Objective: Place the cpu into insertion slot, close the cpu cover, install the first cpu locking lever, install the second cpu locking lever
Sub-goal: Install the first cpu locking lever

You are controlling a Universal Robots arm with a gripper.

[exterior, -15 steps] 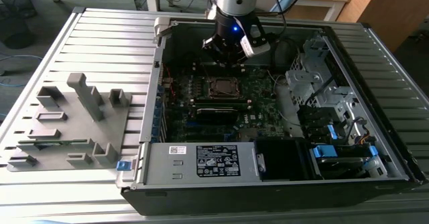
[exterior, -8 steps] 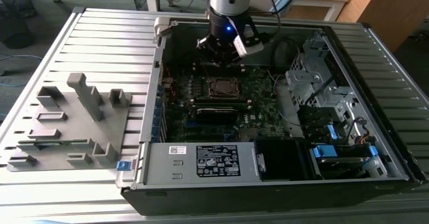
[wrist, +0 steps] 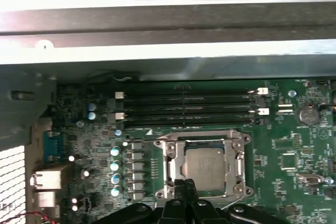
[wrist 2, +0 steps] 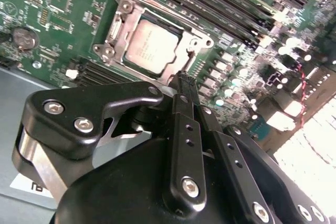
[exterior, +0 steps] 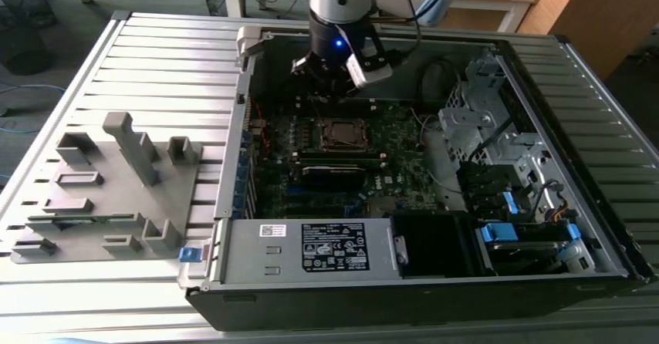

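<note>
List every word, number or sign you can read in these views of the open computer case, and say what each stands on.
Only "DELL", on the green circuit board, is legible enough to quote.
Large black-and-white label on the power supply: print too small.
Small white sticker beside that label: too small.
Face of the cpu: faint marking, blurred.
Green circuit board: other tiny white markings, illegible.

Even light is falling on the slatted surface in the exterior view, while the inside of the computer case is sitting in shadow. In the first wrist view the metal wall is blowing out white, leaving the circuit board dim. In the second wrist view glare is washing out one corner and the cpu is catching a dull sheen.
</note>
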